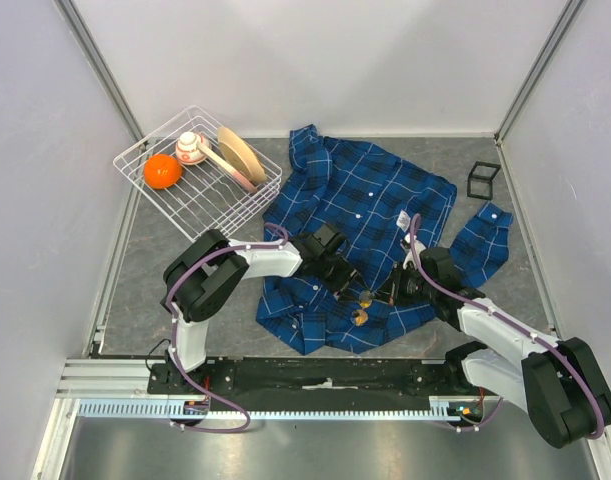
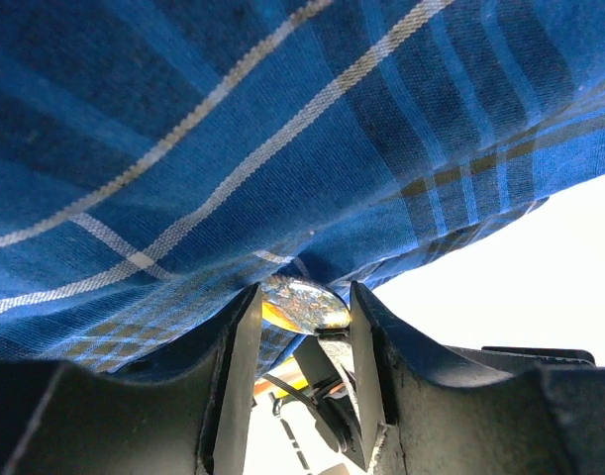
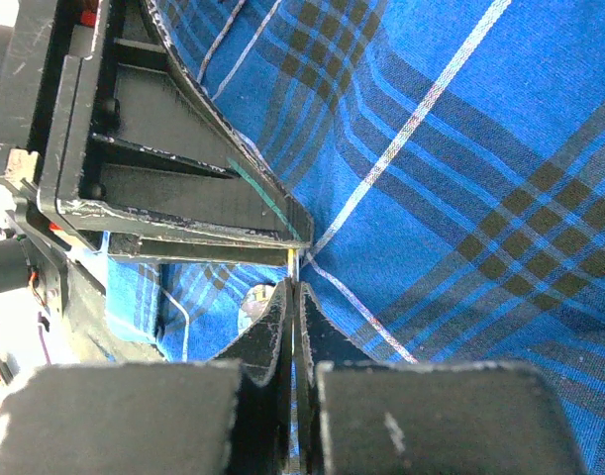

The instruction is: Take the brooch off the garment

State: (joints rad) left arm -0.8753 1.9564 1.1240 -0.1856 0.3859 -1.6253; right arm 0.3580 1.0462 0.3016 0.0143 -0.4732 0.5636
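Brooch [image 2: 297, 305] seemingly not yet off shirt [image 1: 365, 190]: left end effector [image 2: 304, 297] clamps it; right end effector [image 3: 295, 289] is closed at its edge.

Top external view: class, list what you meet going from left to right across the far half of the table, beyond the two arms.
In order: orange → tan plate → blue plaid shirt → black cube frame.
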